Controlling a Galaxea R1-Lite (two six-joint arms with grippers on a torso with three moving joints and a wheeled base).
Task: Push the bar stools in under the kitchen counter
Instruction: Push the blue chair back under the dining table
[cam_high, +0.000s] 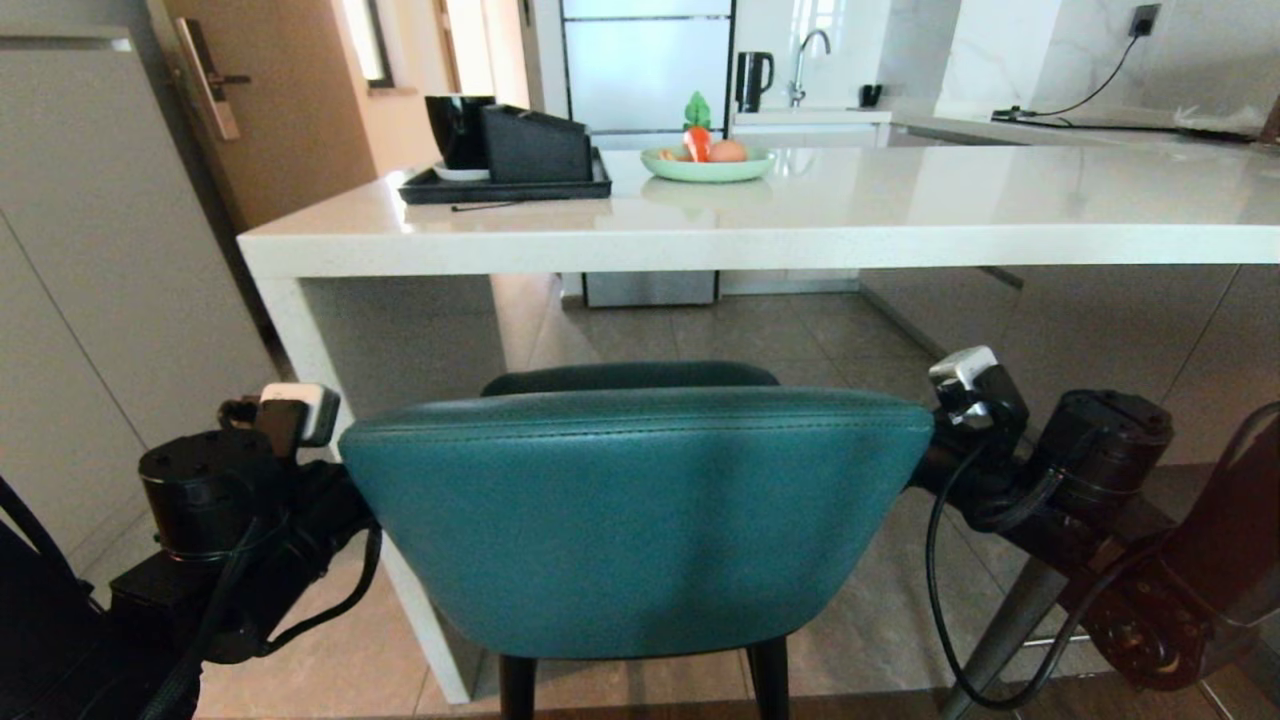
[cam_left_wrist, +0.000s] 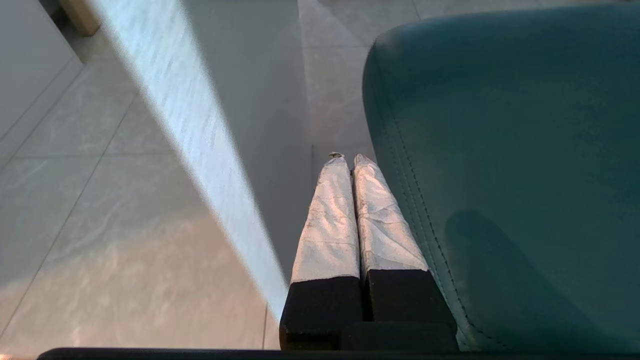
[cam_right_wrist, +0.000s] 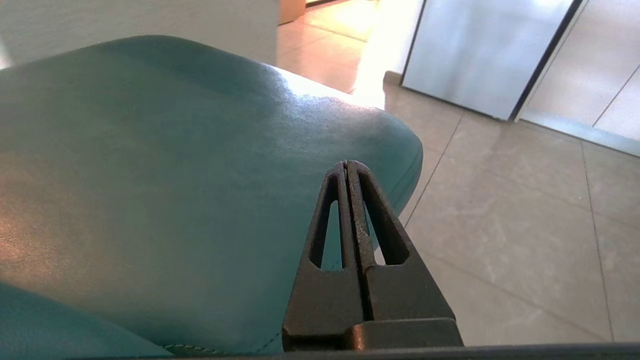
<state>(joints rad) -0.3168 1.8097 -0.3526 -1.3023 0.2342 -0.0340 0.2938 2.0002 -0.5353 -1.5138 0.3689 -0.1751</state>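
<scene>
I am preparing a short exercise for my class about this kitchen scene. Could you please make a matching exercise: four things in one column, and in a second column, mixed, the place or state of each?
Things:
1. teal stool
2. black tray
3. green plate
4. left gripper

Places or states:
A. on the counter, holding a carrot and an egg
B. shut, beside the stool's left edge
C. on the floor in front of the counter, between both arms
D. near the counter's left end, carrying dark containers

Pairs: 1-C, 2-D, 3-A, 4-B
</scene>
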